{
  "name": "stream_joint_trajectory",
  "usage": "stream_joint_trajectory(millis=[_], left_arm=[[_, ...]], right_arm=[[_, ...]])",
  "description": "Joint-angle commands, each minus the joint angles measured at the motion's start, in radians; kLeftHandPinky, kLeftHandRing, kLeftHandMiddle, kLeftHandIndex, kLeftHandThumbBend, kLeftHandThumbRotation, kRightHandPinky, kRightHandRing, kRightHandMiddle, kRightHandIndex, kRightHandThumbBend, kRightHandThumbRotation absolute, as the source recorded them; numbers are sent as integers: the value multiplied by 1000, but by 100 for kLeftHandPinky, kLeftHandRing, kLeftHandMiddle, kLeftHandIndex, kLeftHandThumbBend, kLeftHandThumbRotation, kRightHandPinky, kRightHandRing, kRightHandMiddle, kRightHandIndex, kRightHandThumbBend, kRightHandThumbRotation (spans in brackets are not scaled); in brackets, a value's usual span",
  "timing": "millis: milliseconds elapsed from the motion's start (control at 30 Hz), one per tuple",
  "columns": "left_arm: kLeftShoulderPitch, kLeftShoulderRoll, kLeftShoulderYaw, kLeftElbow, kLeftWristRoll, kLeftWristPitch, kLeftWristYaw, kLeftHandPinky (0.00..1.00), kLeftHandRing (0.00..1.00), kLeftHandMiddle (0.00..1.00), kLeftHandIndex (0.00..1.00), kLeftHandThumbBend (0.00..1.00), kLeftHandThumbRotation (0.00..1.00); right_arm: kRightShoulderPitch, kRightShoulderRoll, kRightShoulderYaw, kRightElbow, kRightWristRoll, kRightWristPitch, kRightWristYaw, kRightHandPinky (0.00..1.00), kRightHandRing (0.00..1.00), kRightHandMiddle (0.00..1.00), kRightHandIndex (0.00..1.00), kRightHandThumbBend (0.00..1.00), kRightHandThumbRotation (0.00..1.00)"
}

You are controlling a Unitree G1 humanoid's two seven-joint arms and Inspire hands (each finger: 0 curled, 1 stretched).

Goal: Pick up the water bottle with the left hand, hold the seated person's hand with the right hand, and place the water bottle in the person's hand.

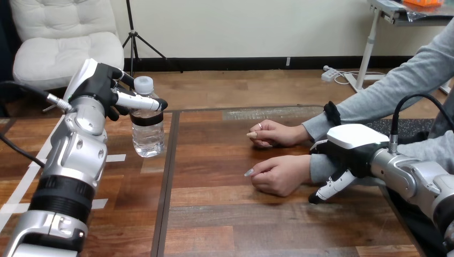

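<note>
A clear water bottle [148,131] with a white cap and a dark label band stands upright at the table's left, its base at the tabletop. My left hand [99,85] is at its upper part, fingers [140,101] curled round it just under the cap. Two hands of the person rest on the table at the right, both loosely closed: the far one [274,133] and the near one [279,174]. My right hand [350,145] lies over the grey-sleeved wrist [320,167] of the near hand, fingers curled over its far side and thumb [331,188] on its near side.
A dark seam [170,176] runs front to back through the wooden table [230,225] just right of the bottle. White tape strips [115,158] lie on the left panel. The person's grey-sleeved arms [396,85] come in from the right edge.
</note>
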Motion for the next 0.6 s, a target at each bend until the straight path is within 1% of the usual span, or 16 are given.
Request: stream_joint_trajectory(millis=[0, 233, 567], left_arm=[[-52, 27, 1, -78, 12, -19, 4, 24, 30, 38, 46, 65, 0], [-51, 27, 2, -76, 9, -25, 3, 23, 29, 37, 48, 65, 0], [-50, 30, -3, -78, 15, -24, 4, 22, 28, 37, 50, 65, 0]], right_arm=[[-80, 28, 16, 10, -8, -2, -10, 67, 79, 81, 81, 100, 51], [-86, 31, 26, 13, -16, 0, -15, 64, 77, 79, 80, 100, 46], [-92, 36, 30, 14, -11, 8, -11, 60, 73, 78, 78, 100, 37]])
